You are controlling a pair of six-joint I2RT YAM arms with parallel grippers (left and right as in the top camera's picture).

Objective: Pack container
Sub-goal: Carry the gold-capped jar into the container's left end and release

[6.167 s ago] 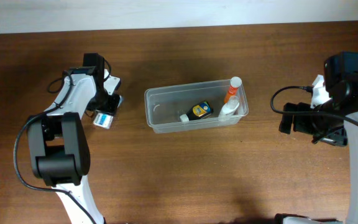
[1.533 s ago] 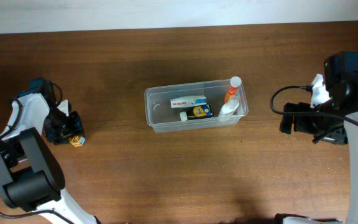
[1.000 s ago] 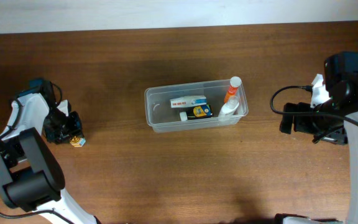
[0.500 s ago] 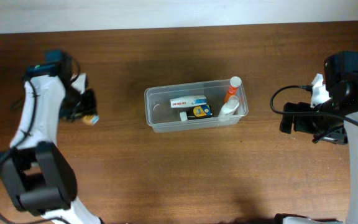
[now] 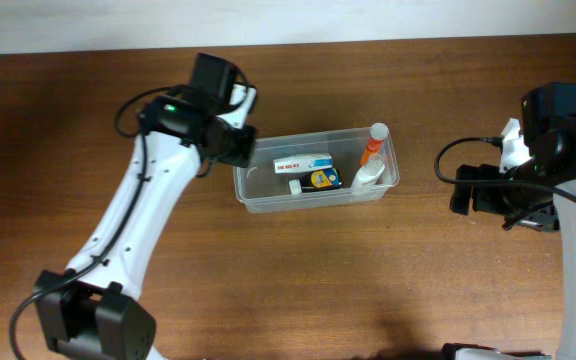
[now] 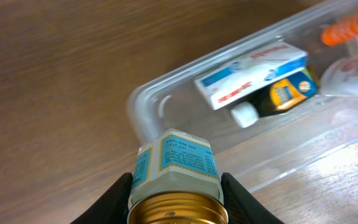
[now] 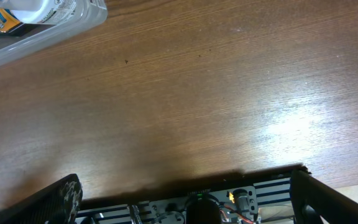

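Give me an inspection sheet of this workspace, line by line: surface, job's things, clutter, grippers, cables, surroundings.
Surface: brown wooden table, glare patch in the right wrist view.
Job's things: clear container holds a white box, a dark yellow-labelled bottle, a white bottle and an orange-and-white tube; a gold-lidded jar is held near the container's left end.
Clutter: nothing seen.
Grippers: left gripper shut on the jar; right gripper open, empty, above bare table.
Cables: black cables loop off both arms, apart from the container.
Surroundings: pale strip beyond the table's far edge.
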